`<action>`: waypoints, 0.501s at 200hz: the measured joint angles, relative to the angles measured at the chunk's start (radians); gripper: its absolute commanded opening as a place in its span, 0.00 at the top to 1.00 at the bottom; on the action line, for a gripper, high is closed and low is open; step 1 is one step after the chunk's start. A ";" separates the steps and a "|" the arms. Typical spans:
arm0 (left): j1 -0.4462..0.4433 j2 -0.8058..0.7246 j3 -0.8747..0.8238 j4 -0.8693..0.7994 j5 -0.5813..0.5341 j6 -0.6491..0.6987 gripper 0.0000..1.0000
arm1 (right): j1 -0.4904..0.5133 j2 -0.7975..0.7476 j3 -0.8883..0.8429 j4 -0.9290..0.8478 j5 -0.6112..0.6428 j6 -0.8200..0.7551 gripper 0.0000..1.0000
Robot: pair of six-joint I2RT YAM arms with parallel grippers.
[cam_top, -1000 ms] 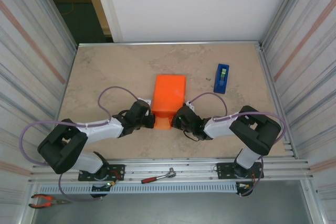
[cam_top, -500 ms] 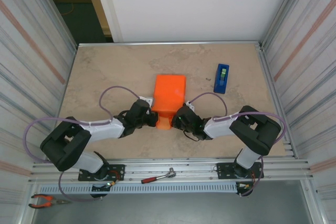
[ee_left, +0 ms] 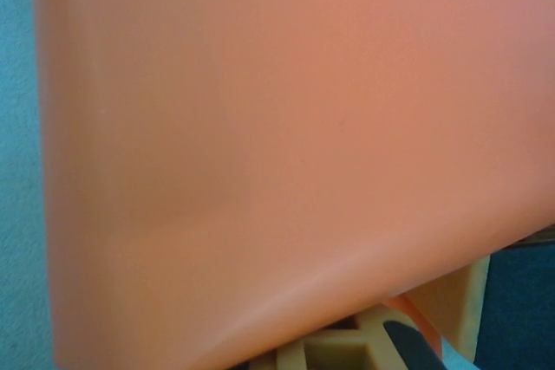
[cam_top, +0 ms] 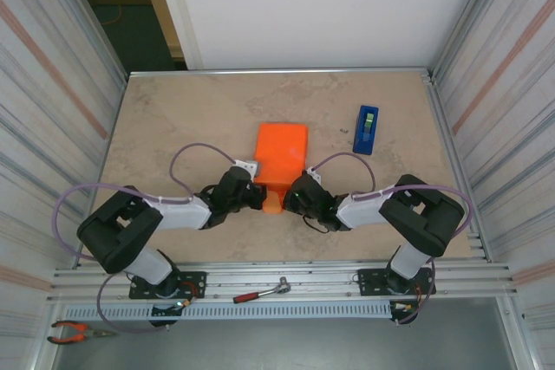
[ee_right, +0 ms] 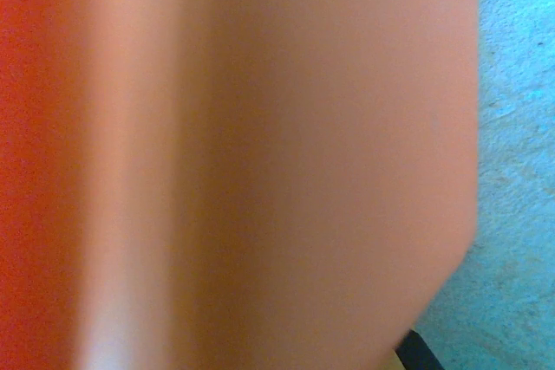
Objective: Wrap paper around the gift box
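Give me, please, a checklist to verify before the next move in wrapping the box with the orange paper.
1. The paper covers the box from above: ok.
2. The left fingers are shut at the near flap: ok.
3. The right fingers are shut at the same flap: ok.
4. The flap is really gripped: cannot tell; both wrist views are blurred orange.
5. The tape dispenser stands apart, to the right of the paper: ok.
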 measured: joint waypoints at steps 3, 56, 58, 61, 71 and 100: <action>-0.001 0.003 0.000 0.005 0.000 0.000 0.97 | 0.000 0.000 0.000 0.000 0.000 0.000 1.00; -0.012 0.055 0.000 0.083 -0.011 -0.006 0.98 | 0.004 0.000 0.004 -0.007 0.005 0.000 1.00; -0.013 0.055 0.000 0.084 -0.011 -0.006 0.98 | 0.005 0.000 0.004 -0.007 0.005 0.000 1.00; -0.014 0.055 0.000 0.085 -0.011 -0.006 0.97 | 0.005 0.000 0.004 -0.007 0.005 0.000 1.00; -0.018 0.044 -0.003 0.082 -0.011 -0.007 0.95 | 0.005 0.000 0.004 -0.007 0.005 0.000 1.00; -0.030 -0.083 -0.023 0.008 -0.029 -0.020 0.72 | 0.005 0.000 0.004 -0.007 0.006 0.000 1.00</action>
